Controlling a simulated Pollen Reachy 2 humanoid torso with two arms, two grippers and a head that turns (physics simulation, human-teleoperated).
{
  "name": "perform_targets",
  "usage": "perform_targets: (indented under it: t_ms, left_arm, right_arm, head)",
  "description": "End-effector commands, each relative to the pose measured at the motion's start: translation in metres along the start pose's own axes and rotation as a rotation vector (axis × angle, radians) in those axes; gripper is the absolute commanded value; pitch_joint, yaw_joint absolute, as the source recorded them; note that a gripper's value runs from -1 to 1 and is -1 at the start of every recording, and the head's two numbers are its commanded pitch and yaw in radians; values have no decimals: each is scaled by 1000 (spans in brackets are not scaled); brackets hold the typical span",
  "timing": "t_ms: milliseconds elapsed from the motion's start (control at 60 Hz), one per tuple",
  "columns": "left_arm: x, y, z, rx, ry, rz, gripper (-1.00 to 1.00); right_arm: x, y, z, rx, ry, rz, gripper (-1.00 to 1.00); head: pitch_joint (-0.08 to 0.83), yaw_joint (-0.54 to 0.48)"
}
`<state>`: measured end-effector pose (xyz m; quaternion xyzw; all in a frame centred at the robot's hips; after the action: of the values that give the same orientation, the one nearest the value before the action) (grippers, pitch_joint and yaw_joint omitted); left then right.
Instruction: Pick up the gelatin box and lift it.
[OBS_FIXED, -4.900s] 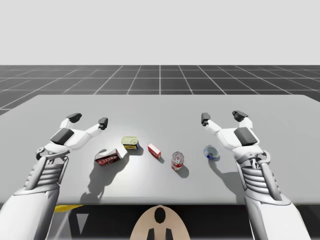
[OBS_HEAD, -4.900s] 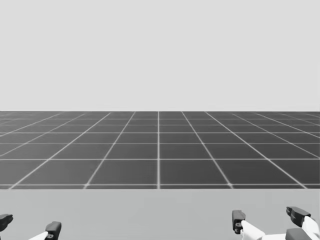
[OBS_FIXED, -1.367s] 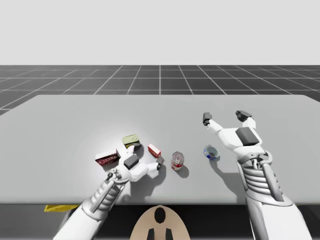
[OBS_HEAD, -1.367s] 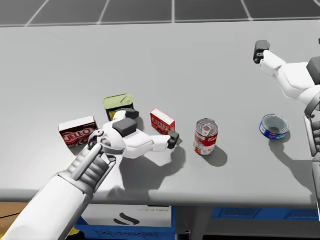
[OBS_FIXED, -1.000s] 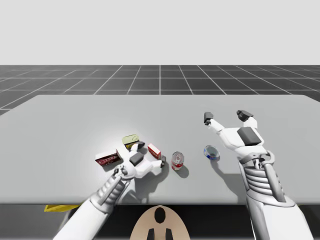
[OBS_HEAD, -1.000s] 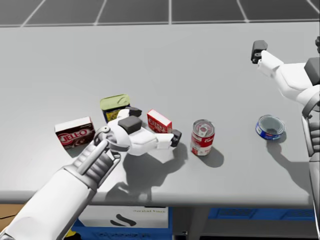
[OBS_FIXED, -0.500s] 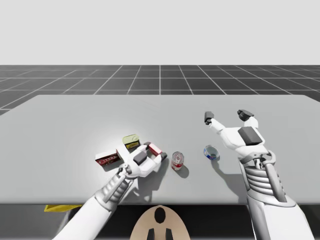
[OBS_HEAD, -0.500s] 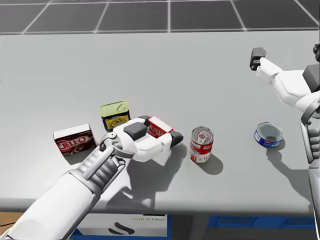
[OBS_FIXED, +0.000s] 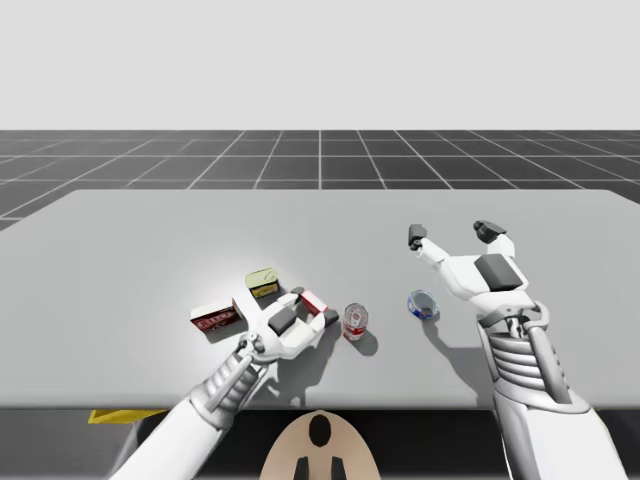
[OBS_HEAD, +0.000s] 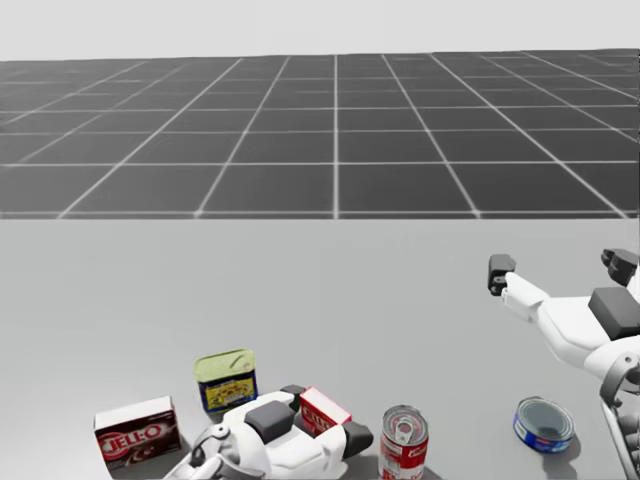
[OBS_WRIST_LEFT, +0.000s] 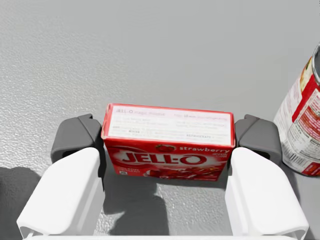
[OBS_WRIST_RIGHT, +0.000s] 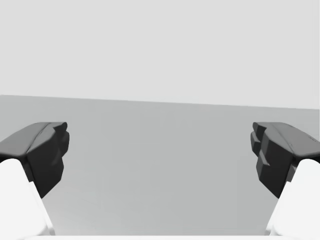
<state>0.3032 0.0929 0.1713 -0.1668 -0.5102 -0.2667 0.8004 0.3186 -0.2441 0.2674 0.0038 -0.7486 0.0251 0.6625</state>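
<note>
The small red gelatin box (OBS_WRIST_LEFT: 167, 140) lies on the grey table (OBS_FIXED: 320, 230), just left of the table's middle near the front edge. My left gripper (OBS_WRIST_LEFT: 167, 136) straddles it, one dark pad pressed against each short end, so it is shut on the box. The high view shows the same box (OBS_FIXED: 313, 299) inside that gripper (OBS_FIXED: 313, 305), and the head view shows the box (OBS_HEAD: 322, 409) resting on the table. My right gripper (OBS_FIXED: 451, 233) hovers open over the table's right side, with nothing between its fingers (OBS_WRIST_RIGHT: 47, 150).
A red-and-white can (OBS_FIXED: 355, 321) stands close to the right of the gelatin box. A blue shallow tin (OBS_FIXED: 422, 304) lies just left of my right arm. A yellow-green rectangular tin (OBS_FIXED: 263, 281) and a dark red box (OBS_FIXED: 214, 317) sit to the left.
My left gripper has slid forward around the red gelatin box and closed on its ends. My head has turned upward. The right arm has stayed put.
</note>
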Motion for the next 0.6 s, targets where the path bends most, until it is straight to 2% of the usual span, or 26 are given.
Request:
perform_targets:
  t_ms: [17, 233, 367, 500, 517, 600]
  left_arm:
    - [11, -21, -1, -57, -41, 56, 1000]
    - [48, -9, 28, -43, -123, 33, 997]
    - [74, 2, 45, -10, -190, 22, 997]
    - [103, 12, 61, 46, -256, -17, 993]
    - [112, 14, 66, 68, -277, -31, 981]
    - [136, 18, 82, 103, -331, -48, 985]
  right_arm:
    - [-1, 0, 0, 0, 2, 0, -1000]
    - [-1, -2, -1, 7, 5, -5, -1000]
    - [0, -2, -1, -1, -4, 10, -1000]
    - [-1, -3, -1, -2, -8, 16, -1000]
    - [-1, -3, -1, -1, -7, 16, -1000]
    - [-1, -3, -1, 3, -2, 15, -1000]
  head:
    - [310, 34]
    - [291, 32]
    - [280, 34]
    - [276, 36]
    - [277, 38]
    - [277, 40]
